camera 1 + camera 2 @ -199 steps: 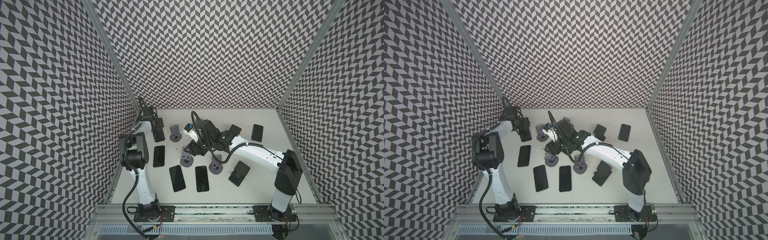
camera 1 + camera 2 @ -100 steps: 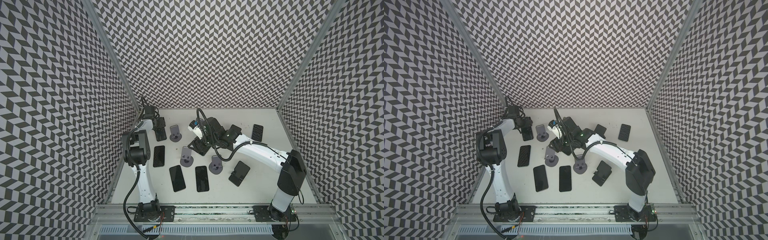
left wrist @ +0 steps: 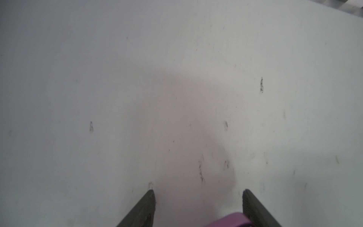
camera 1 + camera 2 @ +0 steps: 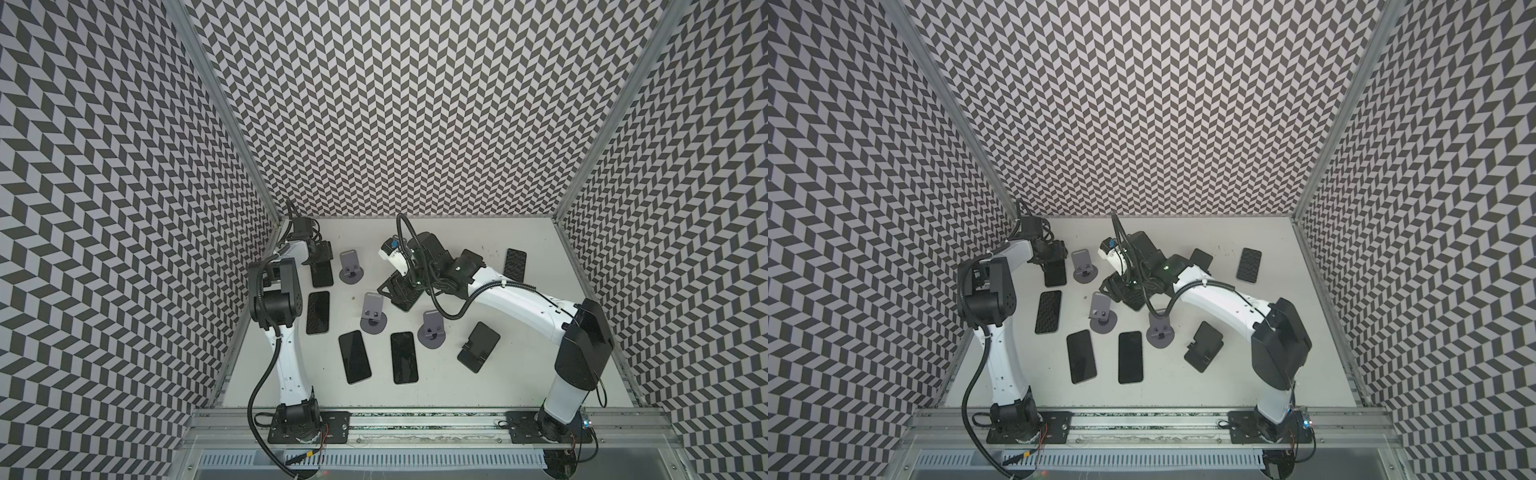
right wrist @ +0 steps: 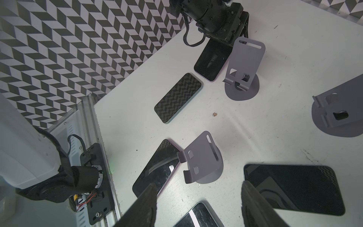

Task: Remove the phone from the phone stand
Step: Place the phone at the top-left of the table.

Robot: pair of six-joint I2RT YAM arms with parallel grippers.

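Looks clamped wide one side only: left gripper (image 3: 198, 194) on mostly cut-off purple phone (image 3: 227, 221), right gripper (image 5: 197, 184) empty, well above half-hidden dark phone (image 5: 198, 215).

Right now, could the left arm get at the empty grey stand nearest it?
Probably yes: that stand sits right beside its tool with nothing between them, though the tool looks closed on a phone.
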